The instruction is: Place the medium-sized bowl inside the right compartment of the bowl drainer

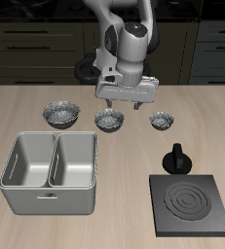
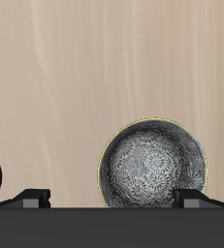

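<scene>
While the tool hangs above the worktop, its fingers spread apart and holding nothing, three grey bowls sit in a row across the middle of the exterior frame. The medium-sized bowl is the centre one, just below the tool, resting on the wood; in the wrist view its speckled inside shows plainly. The largest bowl lies toward frame left, the smallest bowl toward frame right. The bowl drainer fills the lower left, both wells bare. A black plate sits lower right.
</scene>
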